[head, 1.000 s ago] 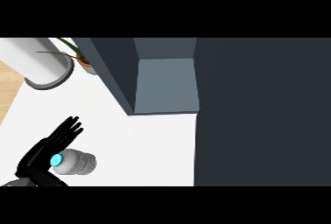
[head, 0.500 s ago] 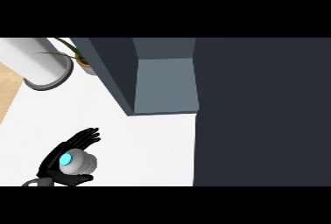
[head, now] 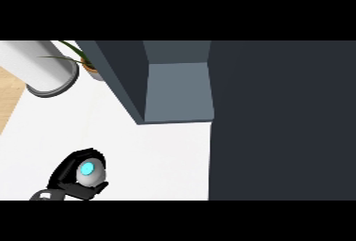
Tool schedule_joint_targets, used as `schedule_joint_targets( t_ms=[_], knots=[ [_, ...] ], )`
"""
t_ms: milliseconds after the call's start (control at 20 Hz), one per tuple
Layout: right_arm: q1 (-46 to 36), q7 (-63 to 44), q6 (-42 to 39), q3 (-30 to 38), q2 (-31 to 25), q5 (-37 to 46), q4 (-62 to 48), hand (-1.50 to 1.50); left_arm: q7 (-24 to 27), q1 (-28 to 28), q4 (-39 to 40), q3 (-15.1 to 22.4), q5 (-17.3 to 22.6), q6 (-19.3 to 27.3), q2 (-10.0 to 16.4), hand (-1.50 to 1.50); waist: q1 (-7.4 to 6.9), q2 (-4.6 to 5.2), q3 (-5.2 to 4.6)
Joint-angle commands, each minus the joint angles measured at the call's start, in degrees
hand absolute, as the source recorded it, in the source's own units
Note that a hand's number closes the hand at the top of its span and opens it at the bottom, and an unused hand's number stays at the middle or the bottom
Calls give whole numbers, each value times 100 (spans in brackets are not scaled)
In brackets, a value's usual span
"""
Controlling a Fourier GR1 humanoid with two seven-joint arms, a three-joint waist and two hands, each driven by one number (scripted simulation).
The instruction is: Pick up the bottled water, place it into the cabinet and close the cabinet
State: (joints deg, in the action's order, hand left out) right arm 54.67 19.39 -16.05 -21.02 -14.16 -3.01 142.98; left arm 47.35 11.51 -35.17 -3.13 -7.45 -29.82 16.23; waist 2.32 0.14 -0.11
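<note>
The robot's black left hand [head: 68, 170] curls round the pale, blue-capped bottled water [head: 90, 174], standing upright on the white tabletop [head: 160, 155] down-left of the dark grey cabinet [head: 177, 92], whose open compartment lies up-right of the grasp.
</note>
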Motion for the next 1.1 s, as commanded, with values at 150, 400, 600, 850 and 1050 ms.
schedule_joint_targets(
  t_ms=[150,400,600,850,1050],
  knots=[
    [485,-202,65,-46,-158,-63,904,-150,1178,53,309,-72,-216,1414,-631,150,-38,-8,-13],
    [379,-274,143,212,-229,-232,1017,-150,826,-54,17,-416,88,2489,-1252,150,-146,-8,0],
    [809,60,24,-27,-335,-56,896,-150,680,-187,-282,-396,197,2514,-1502,150,-115,-45,7],
    [648,161,47,156,-367,-145,660,-150,508,-66,-427,497,749,2699,-1605,150,-109,-38,6],
    [517,235,140,6,-204,-80,525,-150,-216,77,-1125,1309,1435,3234,-1616,150,-142,-39,8]
  ],
)
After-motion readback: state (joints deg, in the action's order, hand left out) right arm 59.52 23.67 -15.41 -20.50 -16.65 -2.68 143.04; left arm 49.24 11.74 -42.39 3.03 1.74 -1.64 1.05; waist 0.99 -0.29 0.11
